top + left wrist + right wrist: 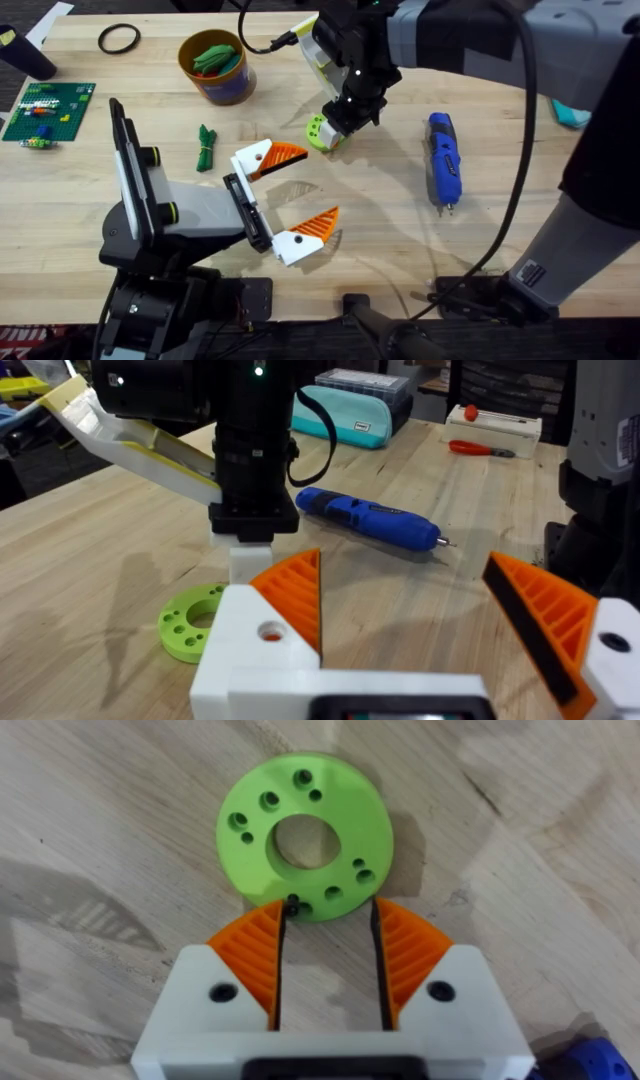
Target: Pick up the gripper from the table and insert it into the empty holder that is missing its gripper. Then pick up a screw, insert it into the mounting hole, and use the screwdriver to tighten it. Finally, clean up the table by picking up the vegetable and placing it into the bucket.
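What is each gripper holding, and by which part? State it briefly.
Nothing. The left gripper is wide open and empty. The right gripper is open, its tips at the rim of the lime-green disc, clamping nothing visible.

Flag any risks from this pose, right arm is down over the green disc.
1. The right gripper sits open right at the edge of the lime-green disc; closing or pushing could slide the disc across the bare wood.
2. The left gripper hangs wide open close beside the right arm, so either arm moving could clip the other.
3. The screwdriver lies loose near the right arm and might get knocked.
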Motion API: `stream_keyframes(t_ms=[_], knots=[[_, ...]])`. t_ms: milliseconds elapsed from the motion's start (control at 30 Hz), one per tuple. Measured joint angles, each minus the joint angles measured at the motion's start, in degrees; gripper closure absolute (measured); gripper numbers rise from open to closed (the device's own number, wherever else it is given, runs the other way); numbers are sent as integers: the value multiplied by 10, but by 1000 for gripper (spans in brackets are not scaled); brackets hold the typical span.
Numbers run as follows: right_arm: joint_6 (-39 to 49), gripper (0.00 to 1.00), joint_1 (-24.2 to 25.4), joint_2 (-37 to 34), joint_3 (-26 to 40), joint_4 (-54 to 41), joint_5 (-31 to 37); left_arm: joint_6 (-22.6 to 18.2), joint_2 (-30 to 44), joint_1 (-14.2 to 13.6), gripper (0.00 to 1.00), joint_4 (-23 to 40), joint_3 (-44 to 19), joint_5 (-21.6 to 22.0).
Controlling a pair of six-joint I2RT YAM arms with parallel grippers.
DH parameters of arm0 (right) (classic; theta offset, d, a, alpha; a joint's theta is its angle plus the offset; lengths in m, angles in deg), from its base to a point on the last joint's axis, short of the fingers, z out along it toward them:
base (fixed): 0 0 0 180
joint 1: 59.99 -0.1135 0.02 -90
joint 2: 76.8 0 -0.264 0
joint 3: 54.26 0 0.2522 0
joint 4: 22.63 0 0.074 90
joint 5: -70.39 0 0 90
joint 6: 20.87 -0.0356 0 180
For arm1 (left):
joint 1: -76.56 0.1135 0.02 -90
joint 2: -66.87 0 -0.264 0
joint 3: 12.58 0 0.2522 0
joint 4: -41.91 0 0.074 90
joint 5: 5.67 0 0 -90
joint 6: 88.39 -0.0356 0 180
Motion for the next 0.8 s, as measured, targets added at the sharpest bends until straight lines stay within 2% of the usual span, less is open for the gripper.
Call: stream_keyframes(t_ms=[233,500,800], knots=[[0,529,0,0,7,-24,0,0,0,0,13,-1,0,0],[3,529,0,4,80,-72,0,0,0,0,14,-1,0,0],[0,529,0,-1,80,-76,-13,0,0,0,14,-1,0,0]])
